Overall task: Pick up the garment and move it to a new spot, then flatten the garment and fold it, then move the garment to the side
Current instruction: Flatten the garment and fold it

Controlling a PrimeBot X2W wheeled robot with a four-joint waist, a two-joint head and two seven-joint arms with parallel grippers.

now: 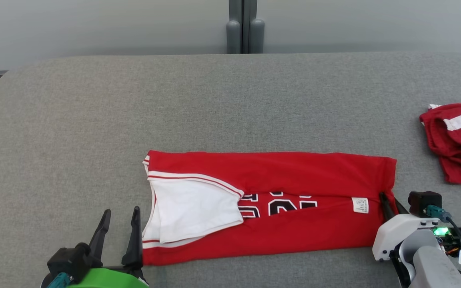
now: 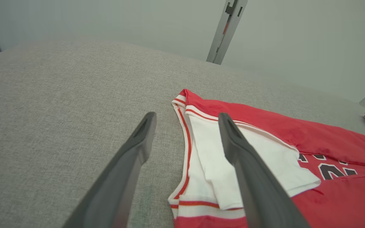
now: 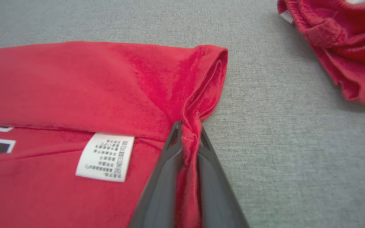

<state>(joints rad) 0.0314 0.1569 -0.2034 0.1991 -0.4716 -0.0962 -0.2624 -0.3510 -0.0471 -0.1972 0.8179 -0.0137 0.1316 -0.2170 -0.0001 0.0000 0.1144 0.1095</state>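
Observation:
The garment (image 1: 270, 200) is a red jersey with white trim and black lettering, folded into a long strip across the grey table (image 1: 214, 104). Its white armhole end (image 2: 220, 158) points left, its hem end with a white care label (image 3: 105, 156) points right. My right gripper (image 1: 386, 204) is shut on the right edge of the garment; in the right wrist view the red cloth (image 3: 188, 139) is pinched between the two dark fingers. My left gripper (image 1: 119, 234) stands open just left of the garment's white end, both fingers (image 2: 239, 158) hovering over the bare table, holding nothing.
A second red and white garment (image 1: 460, 140) lies crumpled at the table's right edge, also in the right wrist view (image 3: 344, 41). A grey post (image 1: 244, 26) stands behind the table's far edge. Bare grey surface stretches left and behind the jersey.

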